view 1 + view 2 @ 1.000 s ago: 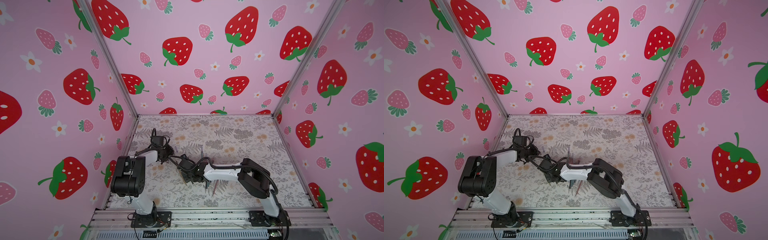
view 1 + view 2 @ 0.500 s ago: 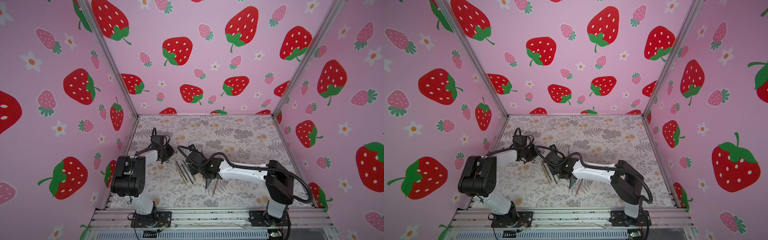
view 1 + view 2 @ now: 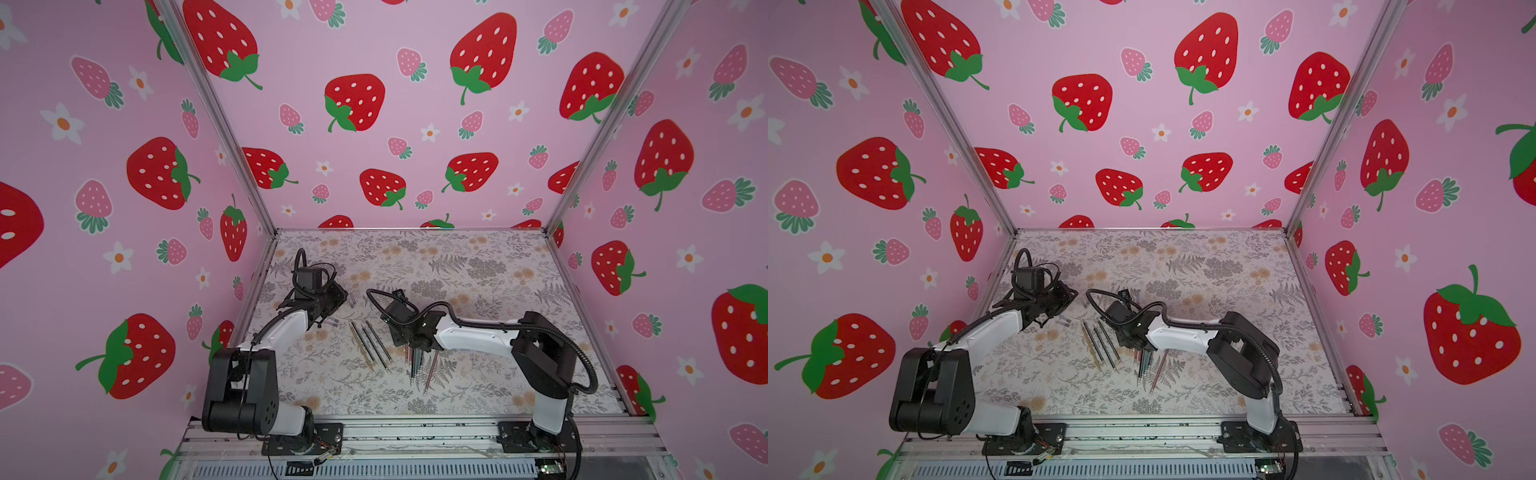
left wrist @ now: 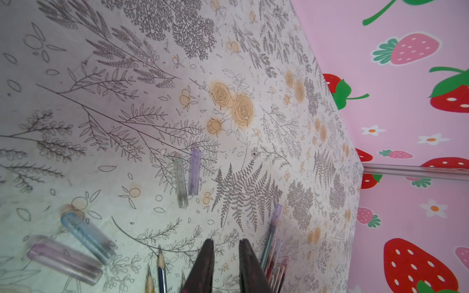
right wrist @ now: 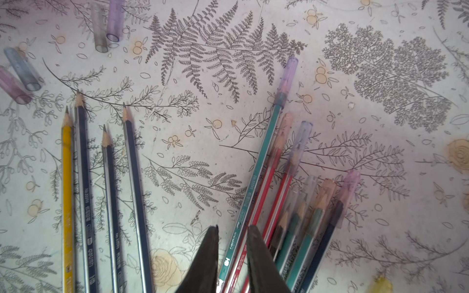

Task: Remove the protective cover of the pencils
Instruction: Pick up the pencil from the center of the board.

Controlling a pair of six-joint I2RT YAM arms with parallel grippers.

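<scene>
- The pencils (image 5: 254,181) lay fanned beneath the right gripper (image 5: 232,253): light, stiff, slippery. Best to pinch the barrel and pull the caps (image 5: 289,73).
- On the right gripper and the left gripper (image 4: 225,266), jaws stood narrowly parted, apparently empty.

Up close now: the bare pencils (image 5: 85,177) show glossy lacquered barrels, and we see raw, matt wood at their sharpened cones. The capped pencils (image 5: 256,177) wear smooth, translucent plastic sleeves (image 5: 288,76), the same clear-tinted plastic as the loose caps (image 5: 100,28). The table cover (image 5: 368,241) looks matt and printed; paper or vinyl, we cannot tell. The right gripper (image 5: 234,229) has dull black fingers (image 5: 205,261). From above, the white arm shells (image 3: 469,336) gleam like smooth plastic, and the frame post (image 3: 225,124) is brushed metal.
</scene>
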